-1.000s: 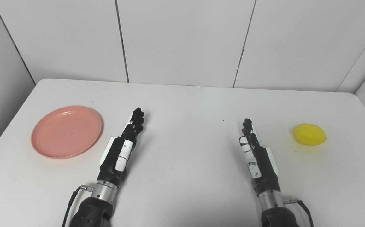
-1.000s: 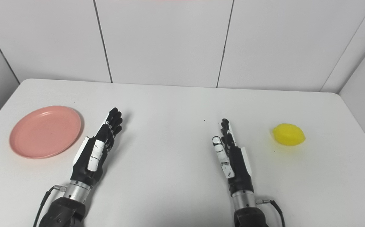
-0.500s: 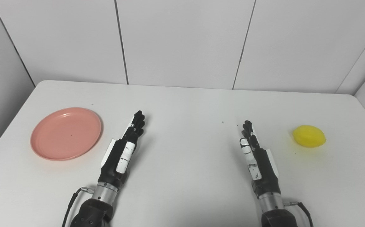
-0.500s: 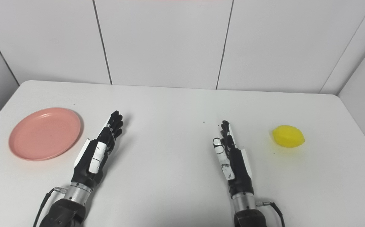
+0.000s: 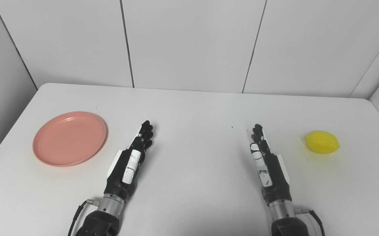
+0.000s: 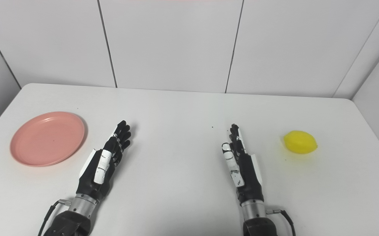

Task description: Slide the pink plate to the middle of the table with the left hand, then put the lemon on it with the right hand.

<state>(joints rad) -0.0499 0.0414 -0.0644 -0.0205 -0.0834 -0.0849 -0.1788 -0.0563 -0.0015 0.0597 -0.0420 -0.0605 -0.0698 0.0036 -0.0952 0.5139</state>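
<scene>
I am keeping my left hand (image 5: pixel 128 160) and right hand (image 5: pixel 266 162) flat, released and empty, because the pink plate (image 5: pixel 69 138) is lying far left on the surface (image 5: pixel 192 108), the lemon (image 5: pixel 322 142) far right.

Plate (image 5: pixel 69 138) lay at left on the tabletop (image 5: pixel 192 108), lemon (image 5: pixel 322 142) at right; left hand (image 5: pixel 131 159) and right hand (image 5: pixel 267 164) rested flat between, fingers extended.

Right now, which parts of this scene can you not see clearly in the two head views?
- Underside of the lemon and pink plate: hidden against the table.
- Palms of left hand and right hand: turned away from both views.
- Table's near edge, both forearms: cut off by bottom edge.
</scene>
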